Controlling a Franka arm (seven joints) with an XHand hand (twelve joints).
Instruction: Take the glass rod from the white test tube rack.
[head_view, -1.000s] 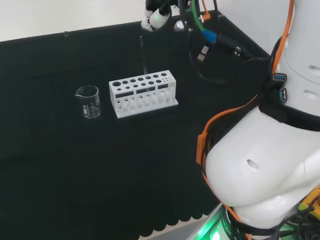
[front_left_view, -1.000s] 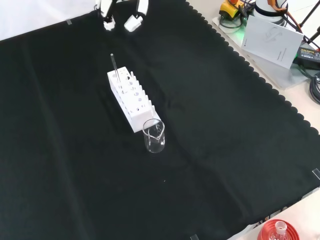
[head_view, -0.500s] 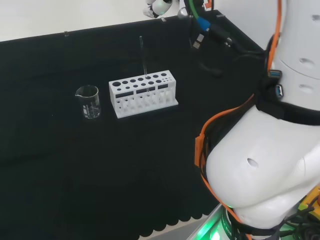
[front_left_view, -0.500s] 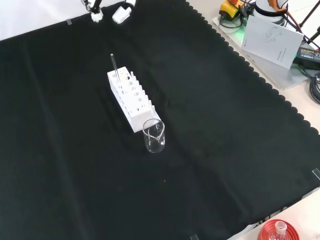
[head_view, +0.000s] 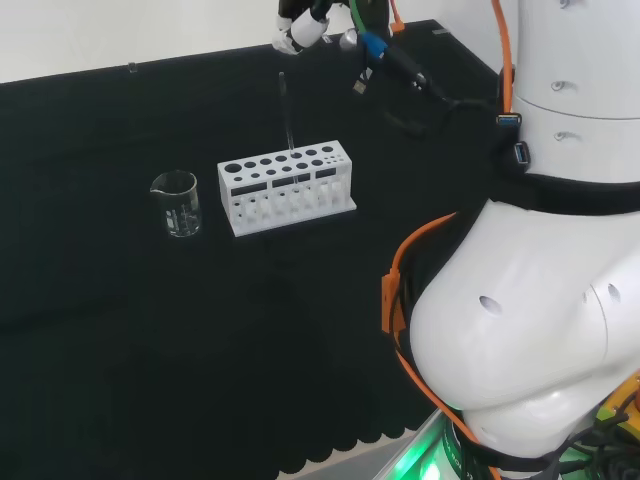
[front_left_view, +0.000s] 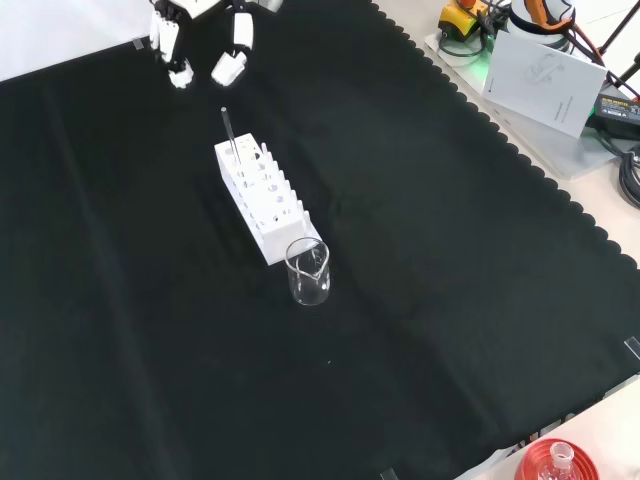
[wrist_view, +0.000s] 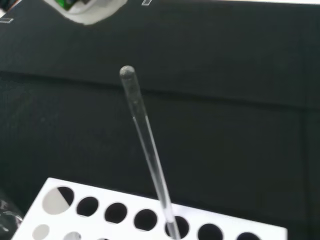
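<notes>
Hand (front_left_view: 205, 45) hovering above glass rod (head_view: 285, 110), fingers spread (holding nothing); best lowered straight over the rod's tip, leaving white rack (head_view: 287, 186) undisturbed.

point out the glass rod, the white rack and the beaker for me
glass rod (wrist_view: 145, 145), wrist view, middle of its shaft
white test tube rack (head_view: 285, 185), head view, its front wall
beaker (front_left_view: 309, 275), front view, its clear side wall

My black and white hand (front_left_view: 205, 40) hangs at the front view's eleven o'clock, fingers (front_left_view: 232, 66) apart, pointing down, empty.
</notes>
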